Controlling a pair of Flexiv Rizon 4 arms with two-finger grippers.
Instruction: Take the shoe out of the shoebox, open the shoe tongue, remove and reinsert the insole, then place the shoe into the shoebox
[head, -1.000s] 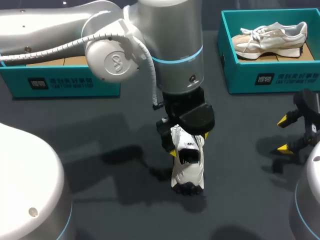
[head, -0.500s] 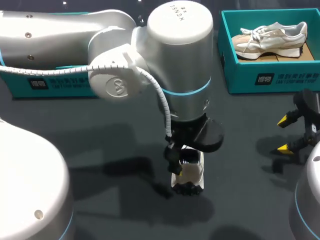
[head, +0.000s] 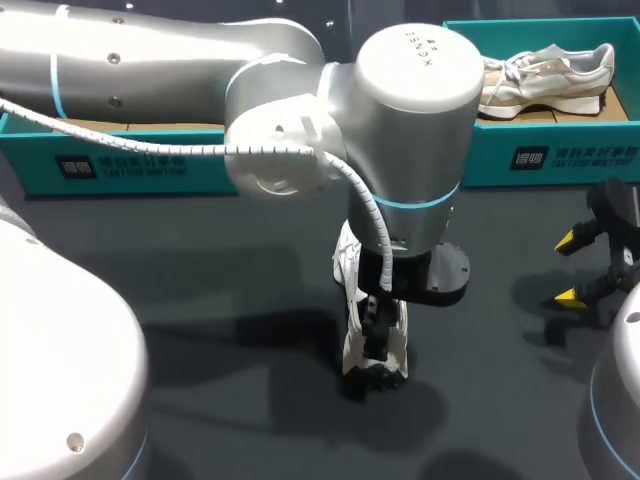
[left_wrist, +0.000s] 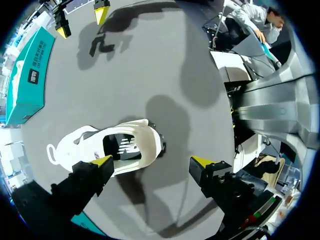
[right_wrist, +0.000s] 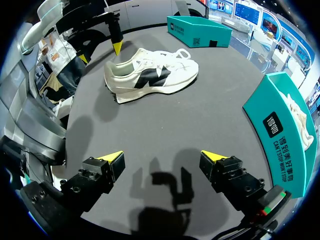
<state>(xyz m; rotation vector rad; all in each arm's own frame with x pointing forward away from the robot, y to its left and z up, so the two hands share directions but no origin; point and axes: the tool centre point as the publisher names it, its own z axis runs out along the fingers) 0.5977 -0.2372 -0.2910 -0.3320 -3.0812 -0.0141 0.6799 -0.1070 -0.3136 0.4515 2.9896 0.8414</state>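
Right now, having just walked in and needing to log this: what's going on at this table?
The left hand hangs open over a white shoe standing on the table; one fingertip is beside the shoe's opening, the other clear of it. The right hand is open, off to the side. A beige shoe lies in the teal shoebox.

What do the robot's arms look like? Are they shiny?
Yes, a bit shiny. The left arm and right arm are fat, round, silvery-grey tubes with thin light-blue rings at the joints. A white ribbed cable loops along the left arm, and its round cap carries small print. The jaws are black and blocky with bright yellow tips.
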